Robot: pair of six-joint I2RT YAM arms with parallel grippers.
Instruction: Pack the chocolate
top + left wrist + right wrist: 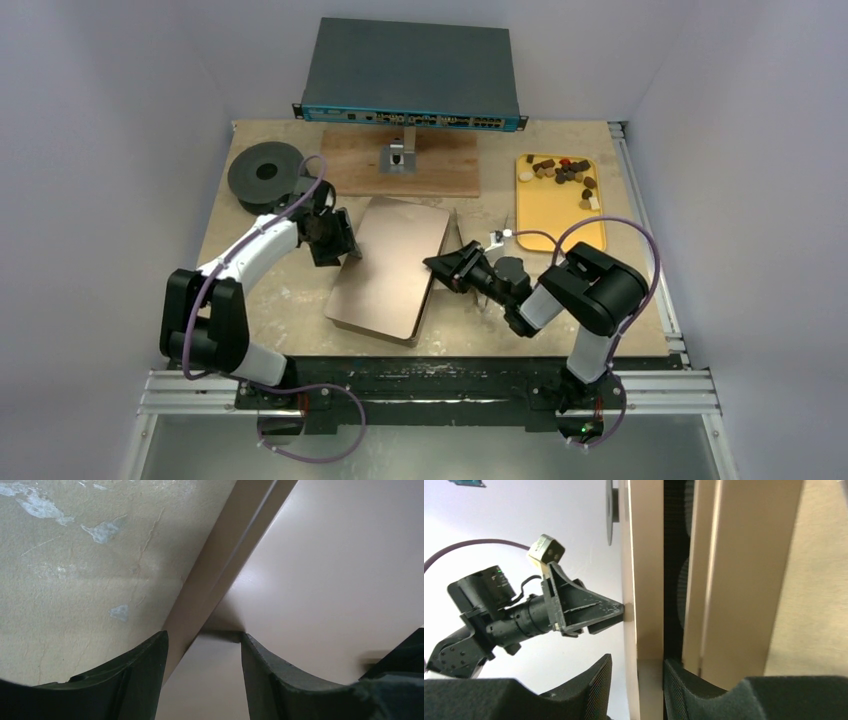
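Observation:
The chocolate, several dark, tan and white pieces, lies on a yellow tray at the back right. The brown box lies mid-table under its lid. My right gripper stands astride the lid's right edge, one finger in the dark gap between lid and base; a sliver of space shows at the outer finger. My left gripper is open at the lid's left edge, one finger over the lid top. It also shows in the right wrist view.
A network switch stands at the back on a wooden board. A black roll lies at the back left. Fluted paper cups show dimly inside the box. Worn tabletop lies left of the box.

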